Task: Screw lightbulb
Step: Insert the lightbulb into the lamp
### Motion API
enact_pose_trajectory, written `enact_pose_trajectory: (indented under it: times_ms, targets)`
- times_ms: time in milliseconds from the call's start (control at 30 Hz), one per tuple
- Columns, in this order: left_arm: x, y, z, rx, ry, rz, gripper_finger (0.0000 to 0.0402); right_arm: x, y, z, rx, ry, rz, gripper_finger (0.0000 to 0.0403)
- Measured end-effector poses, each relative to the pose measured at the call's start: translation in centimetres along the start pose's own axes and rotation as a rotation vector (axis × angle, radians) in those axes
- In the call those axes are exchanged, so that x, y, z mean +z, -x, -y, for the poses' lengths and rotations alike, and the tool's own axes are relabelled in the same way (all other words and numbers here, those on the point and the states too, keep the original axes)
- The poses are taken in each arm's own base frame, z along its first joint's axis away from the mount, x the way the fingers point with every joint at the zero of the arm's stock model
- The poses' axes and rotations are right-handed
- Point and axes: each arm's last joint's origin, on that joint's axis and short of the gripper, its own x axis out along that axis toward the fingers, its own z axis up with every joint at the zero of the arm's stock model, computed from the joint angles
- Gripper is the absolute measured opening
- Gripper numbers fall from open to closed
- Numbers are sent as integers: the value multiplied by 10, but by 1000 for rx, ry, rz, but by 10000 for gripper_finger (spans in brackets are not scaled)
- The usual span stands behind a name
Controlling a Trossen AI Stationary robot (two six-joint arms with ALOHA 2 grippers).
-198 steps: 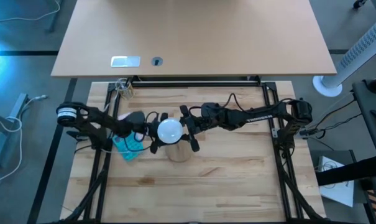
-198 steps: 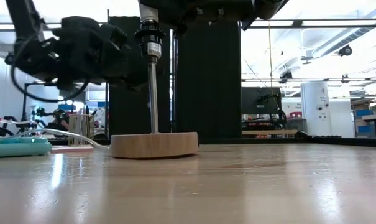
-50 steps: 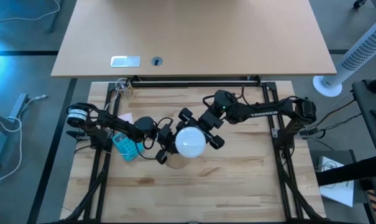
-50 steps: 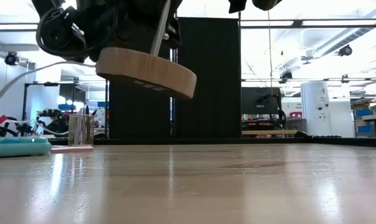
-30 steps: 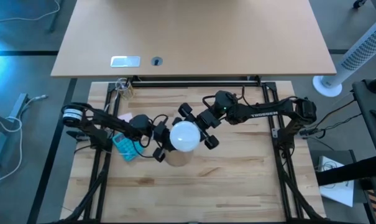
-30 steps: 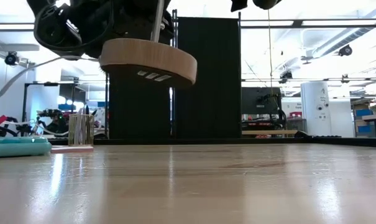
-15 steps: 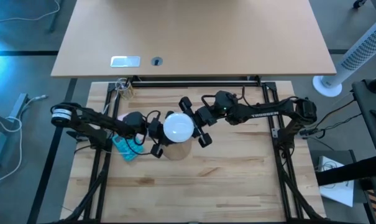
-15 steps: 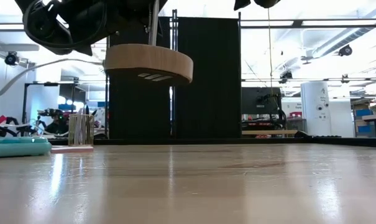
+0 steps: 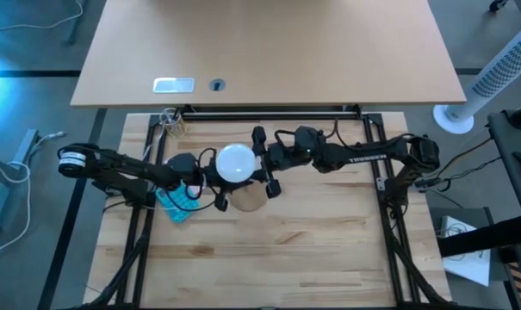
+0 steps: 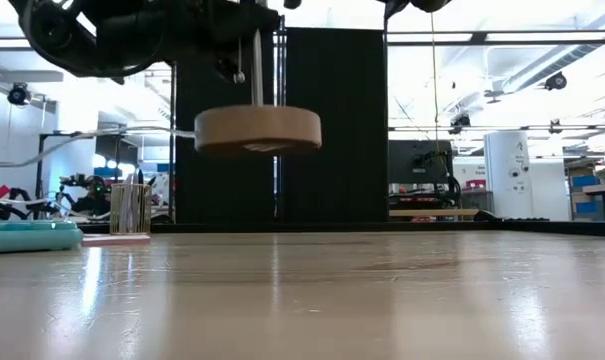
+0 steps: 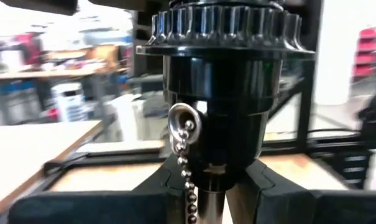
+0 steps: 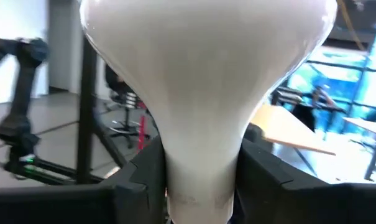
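Because the wooden disc hangs clear of the table on its thin metal stem, any slip of the left gripper, whose fingers are clamped on that stem just under the black socket, could tilt the lamp and cross-thread the lightbulb. Beyond, the right gripper pinches the bulb's narrow neck, holding it over the socket at mid-table.

robotics lab, wooden bench in a black frame, ceiling strip lights, benches behind, tower fan
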Motion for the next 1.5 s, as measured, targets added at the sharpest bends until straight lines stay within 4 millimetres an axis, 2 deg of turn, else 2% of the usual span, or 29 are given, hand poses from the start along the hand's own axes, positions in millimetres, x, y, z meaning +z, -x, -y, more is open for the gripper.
enact_pose_trajectory:
  times_ms: [433,600,767,933,1167,1400,1500]
  targets:
    - [-1,15,-8,333,-58,-71,55,-10,-1,9,-301,-6,-79,137]
    - [-11,6,-14,478,-108,-148,55,-22,-3,13,-464,-5,-134,140]
    - [-17,-5,-20,601,-144,-187,55,-26,-2,15,-603,-8,-161,142]
    - [-19,-9,-27,643,-125,-173,55,-27,-1,16,-664,-3,-174,138]
    - [-17,-9,-29,610,-96,-150,57,-28,0,16,-674,-17,-175,140]
    - [-21,-9,-28,503,-86,-174,159,-30,0,15,-659,-22,-186,142]
    - [-22,-9,-29,478,-90,-183,188,-31,0,14,-655,-21,-188,142]
